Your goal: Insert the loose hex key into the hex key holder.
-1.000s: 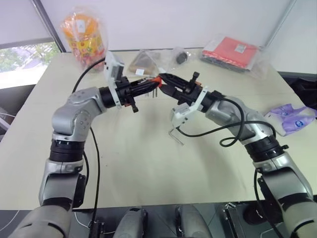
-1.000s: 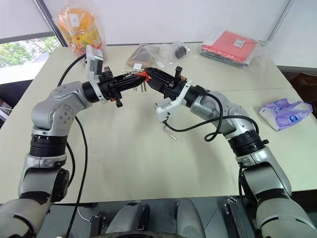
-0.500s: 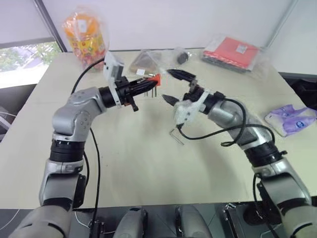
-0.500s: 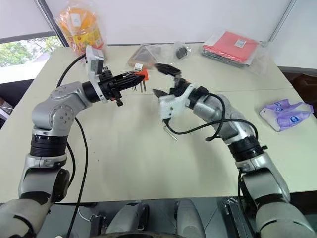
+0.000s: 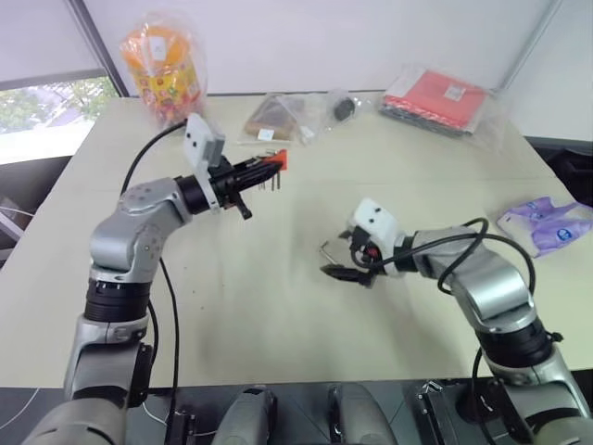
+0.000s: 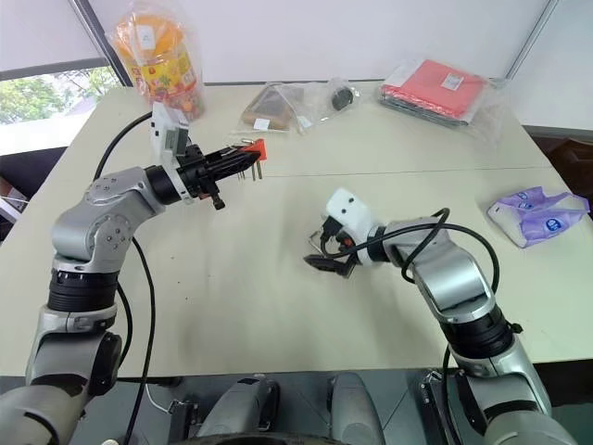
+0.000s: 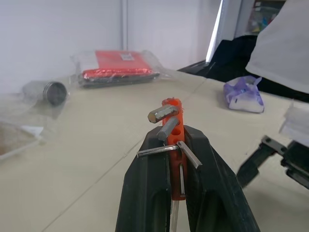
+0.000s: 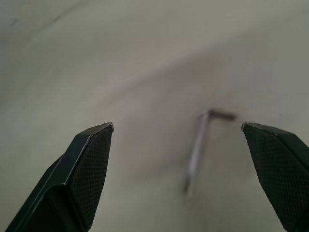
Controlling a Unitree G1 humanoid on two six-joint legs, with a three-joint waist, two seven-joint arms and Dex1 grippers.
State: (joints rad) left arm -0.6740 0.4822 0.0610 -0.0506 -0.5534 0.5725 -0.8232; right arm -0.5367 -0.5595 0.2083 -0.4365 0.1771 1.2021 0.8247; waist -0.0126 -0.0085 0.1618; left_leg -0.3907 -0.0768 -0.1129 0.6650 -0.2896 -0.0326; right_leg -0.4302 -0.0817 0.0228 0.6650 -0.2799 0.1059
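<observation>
Left eye view: one beige table [image 5: 278, 306], wide, carrying everything. Along its far edge, four packets: one orange snack bag [image 5: 159, 63], one flat red packet in clear plastic [image 5: 435, 95], one brown wrapped packet [image 5: 274, 119], one small clear bag with a dark round thing [image 5: 344, 108]. Near the right edge, one purple pouch [image 5: 547, 222]. Two grippers. Left gripper [image 5: 264, 171] raised above the table, fingers pressed together on the one hex key holder [image 7: 175, 154], orange-red, with several grey keys sticking out. Right gripper [image 8: 193, 179] low over the table, fingers spread wide. Between them, the one loose hex key [image 8: 198, 150], lying flat on the table, touched by neither finger.
</observation>
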